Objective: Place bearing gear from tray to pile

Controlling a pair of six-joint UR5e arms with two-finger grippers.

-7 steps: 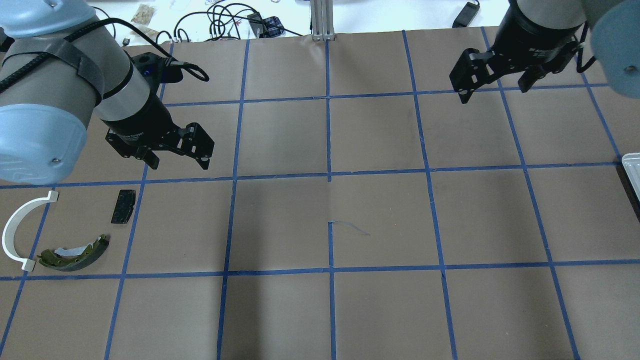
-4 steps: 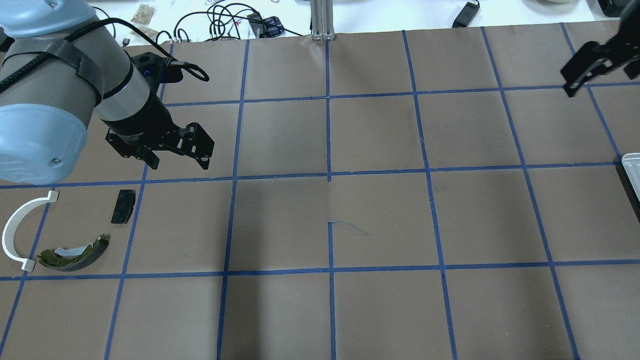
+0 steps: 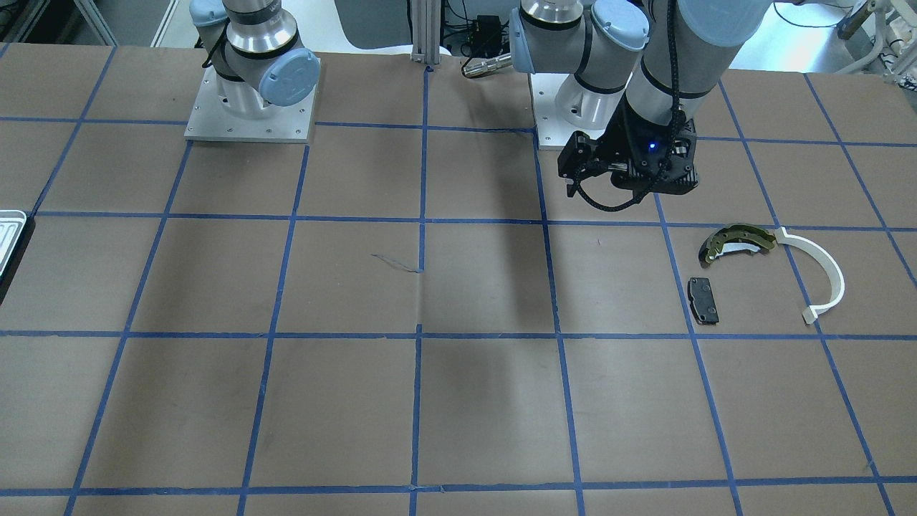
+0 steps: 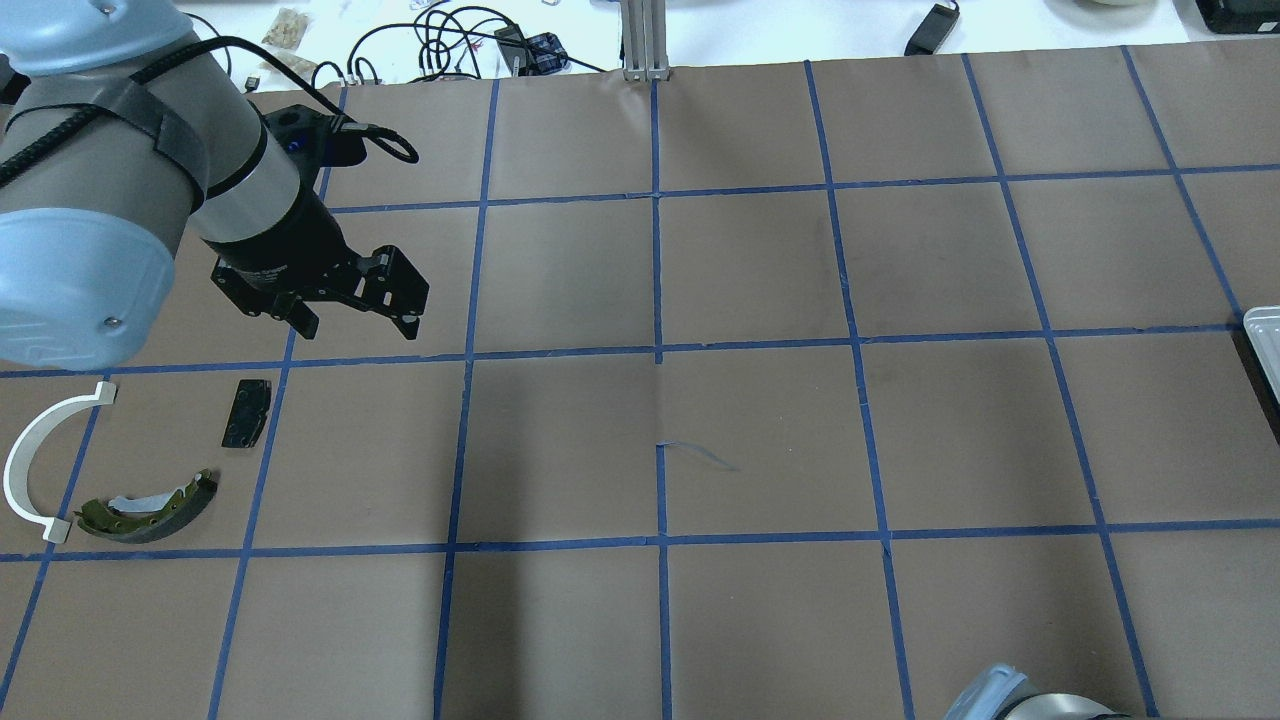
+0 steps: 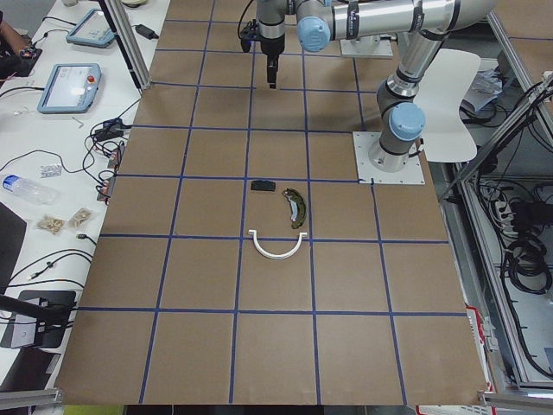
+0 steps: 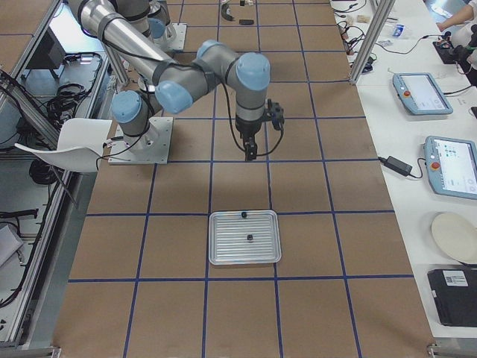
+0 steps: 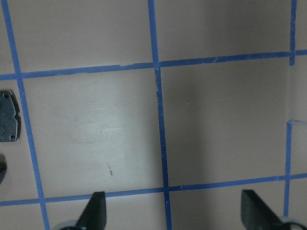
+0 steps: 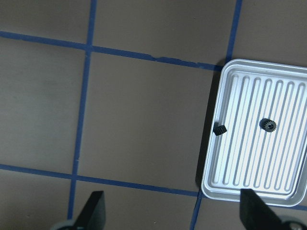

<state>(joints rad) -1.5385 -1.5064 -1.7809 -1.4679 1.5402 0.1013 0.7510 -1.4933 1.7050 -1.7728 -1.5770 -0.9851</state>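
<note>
I've got the right gripper [image 8: 172, 213] hanging just short of the tray [image 8: 249, 158], jaws spread and empty, so it can drop onto the bearing gear [image 8: 269, 125] lying on the ribs. Left gripper [image 4: 358, 322] hovers wide open near the pile [image 4: 185, 497], out of the way.

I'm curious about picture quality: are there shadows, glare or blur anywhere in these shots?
Front-facing view: a soft dark shadow band runs down the brown paper-covered table near the middle. Right wrist view: the flat white ribbed tray looks sharp. Left wrist view: shadow darkens the right side.
</note>
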